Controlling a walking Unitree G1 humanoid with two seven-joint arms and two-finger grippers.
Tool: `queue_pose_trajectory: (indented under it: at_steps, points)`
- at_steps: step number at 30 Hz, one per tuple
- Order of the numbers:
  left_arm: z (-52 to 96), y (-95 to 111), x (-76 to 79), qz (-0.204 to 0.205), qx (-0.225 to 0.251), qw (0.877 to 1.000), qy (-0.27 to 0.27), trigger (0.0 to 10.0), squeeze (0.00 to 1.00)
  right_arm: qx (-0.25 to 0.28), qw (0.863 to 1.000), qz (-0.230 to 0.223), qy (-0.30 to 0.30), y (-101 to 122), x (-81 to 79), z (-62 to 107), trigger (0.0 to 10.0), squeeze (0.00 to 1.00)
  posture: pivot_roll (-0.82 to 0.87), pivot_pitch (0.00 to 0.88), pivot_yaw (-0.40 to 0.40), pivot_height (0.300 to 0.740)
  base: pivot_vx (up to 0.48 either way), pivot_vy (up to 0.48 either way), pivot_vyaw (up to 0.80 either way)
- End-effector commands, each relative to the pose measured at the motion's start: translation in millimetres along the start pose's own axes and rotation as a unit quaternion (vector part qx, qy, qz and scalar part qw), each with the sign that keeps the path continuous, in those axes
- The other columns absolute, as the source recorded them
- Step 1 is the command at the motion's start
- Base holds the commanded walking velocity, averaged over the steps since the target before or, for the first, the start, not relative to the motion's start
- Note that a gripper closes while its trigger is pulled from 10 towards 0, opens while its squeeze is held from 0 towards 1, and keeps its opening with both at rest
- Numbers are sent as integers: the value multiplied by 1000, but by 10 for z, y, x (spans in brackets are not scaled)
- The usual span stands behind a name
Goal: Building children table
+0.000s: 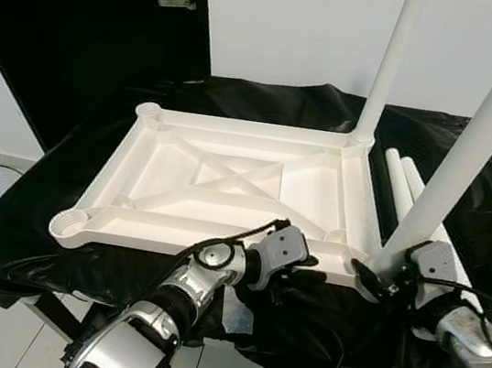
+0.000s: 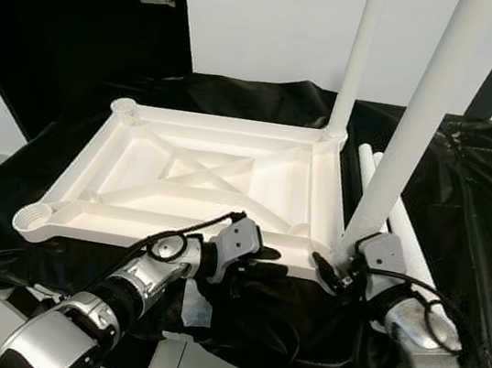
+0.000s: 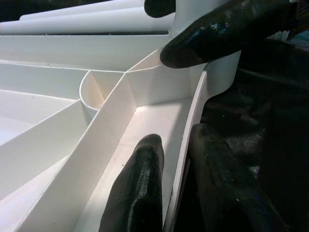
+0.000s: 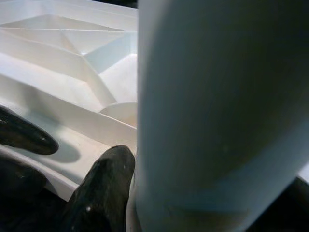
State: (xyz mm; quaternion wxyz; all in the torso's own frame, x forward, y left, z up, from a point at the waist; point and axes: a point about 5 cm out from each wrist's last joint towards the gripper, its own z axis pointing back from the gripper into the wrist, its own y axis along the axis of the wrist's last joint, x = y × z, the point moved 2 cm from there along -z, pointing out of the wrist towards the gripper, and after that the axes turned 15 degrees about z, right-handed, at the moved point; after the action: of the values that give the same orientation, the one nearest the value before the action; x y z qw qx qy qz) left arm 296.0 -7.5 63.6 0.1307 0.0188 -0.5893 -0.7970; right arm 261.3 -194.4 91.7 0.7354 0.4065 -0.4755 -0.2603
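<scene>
Tabletop (image 1: 228, 181) lies underside-up on the bench — left hand (image 3: 169, 159) pinches its near rim, right hand (image 1: 380, 276) clasps the upright leg (image 1: 474, 144) (near-right corner socket).

tabletop (image 1: 228, 181) upside down on black cloth (image 1: 52, 238) | two legs upright: far right (image 1: 385, 71), near right (image 1: 480, 136) | left gripper (image 1: 302, 271) at near rim | right gripper (image 1: 380, 278) at near leg's base

Head views look down; wrists close, perhaps sharing tabletop (image 1: 228, 177) corner.
</scene>
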Motion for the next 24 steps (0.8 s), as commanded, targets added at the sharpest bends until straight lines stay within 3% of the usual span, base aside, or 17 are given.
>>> queue_pose_trajectory:
  at_steps: [1,2,3,5,6,9,14,19,20,23,24]
  points:
    - [34,-539,181,64,-105,992,-34,10000,0,-60,996,-69,6,-199,-559,-76,0,0,-147,0,40,740,0,0,0]
    - [30,-540,184,65,-104,992,-33,10000,0,-66,989,-109,-73,-196,-505,-103,0,0,-147,0,40,740,0,0,0]
    - [30,-540,184,65,-104,992,-33,10000,0,-66,989,-109,-73,-196,-505,-103,0,0,-147,0,40,740,0,0,0]
    - [24,-540,190,65,-104,992,-34,10000,0,-74,970,-157,-171,-204,-413,-106,0,0,-147,0,40,740,0,0,0]
    - [24,-540,190,65,-104,992,-34,10000,0,-74,970,-157,-171,-204,-413,-106,0,0,-147,0,40,740,0,0,0]
    - [20,-542,197,65,-104,992,-36,10000,0,-66,947,-173,-263,-164,-235,-82,0,0,-142,0,44,740,0,0,0]
    - [21,-545,197,66,-104,992,-34,10000,0,-65,931,-177,-311,-153,-119,-41,0,0,-135,0,38,740,0,0,0]
    - [18,-545,198,67,-102,992,-32,10000,0,-70,930,-178,-315,-162,-119,-42,0,0,-133,0,32,740,0,0,0]
    - [15,-546,200,68,-102,992,-31,10000,0,-70,933,-174,-308,-153,-133,-63,10000,0,-134,0,32,740,0,0,0]
    - [10,-547,206,69,-100,992,-31,10000,0,-69,940,-154,-296,-120,-173,-98,10000,0,-137,0,31,740,0,0,0]
    - [8,-547,209,69,-100,992,-32,10000,0,-68,941,-150,-295,-115,-176,-98,10000,1000,-138,0,31,740,0,0,0]
